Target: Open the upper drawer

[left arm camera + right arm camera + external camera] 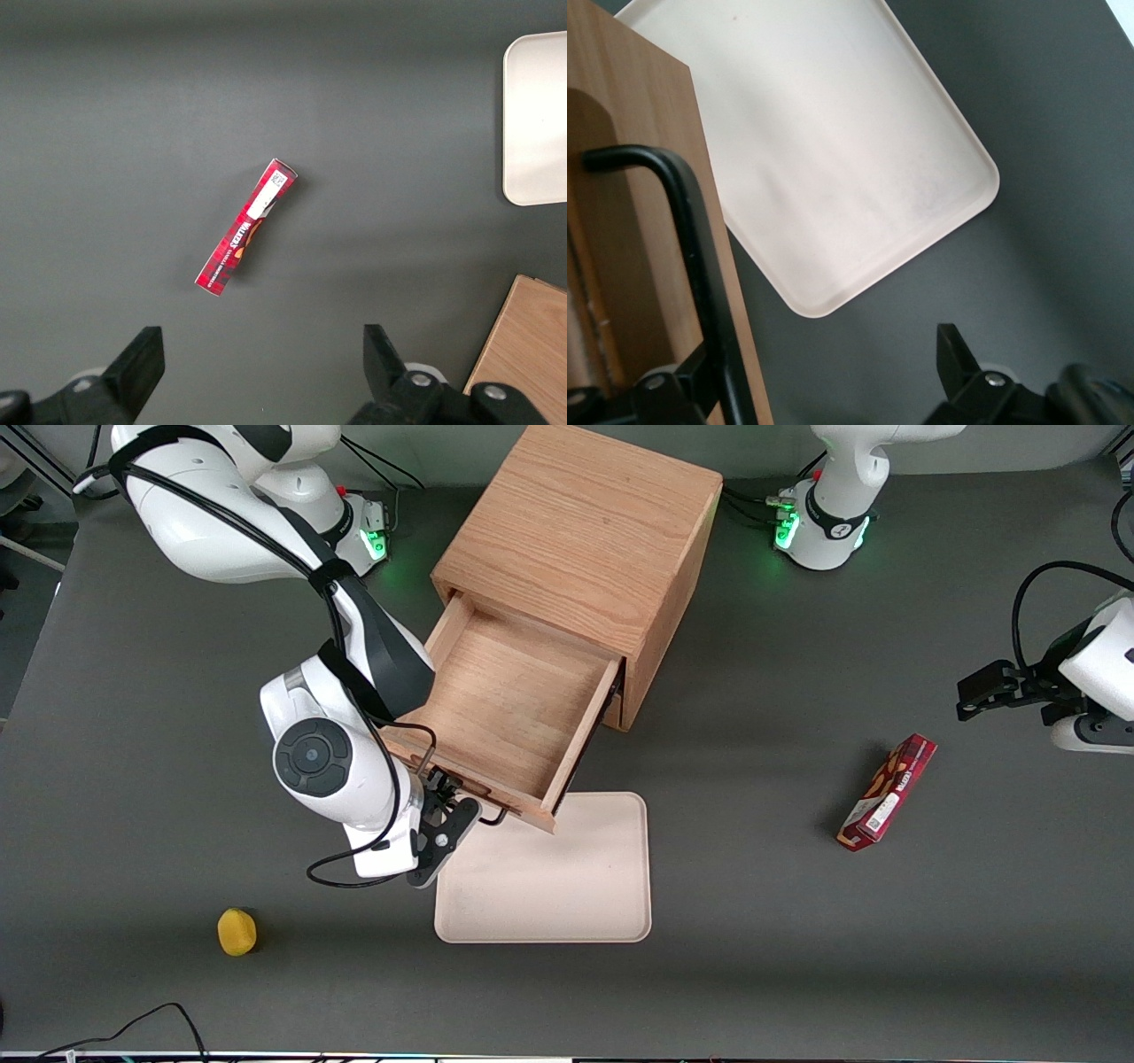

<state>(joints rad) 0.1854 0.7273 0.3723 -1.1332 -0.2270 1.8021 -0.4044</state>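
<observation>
Drawer drawn well out of the light oak cabinet [585,540], gripper at its handle.

The shallow light-brown wooden upper drawer [509,708] is seen extended over the pale rectangular plastic tray [567,877] on the dark grey bench [797,957]. The black two-finger gripper [452,824] is spread apart, one finger beside the long black metal bar handle [691,257], apparently released since the pull looks complete.

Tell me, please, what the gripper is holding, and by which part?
Nothing: the gripper is open, one finger beside the upper drawer's handle.
</observation>
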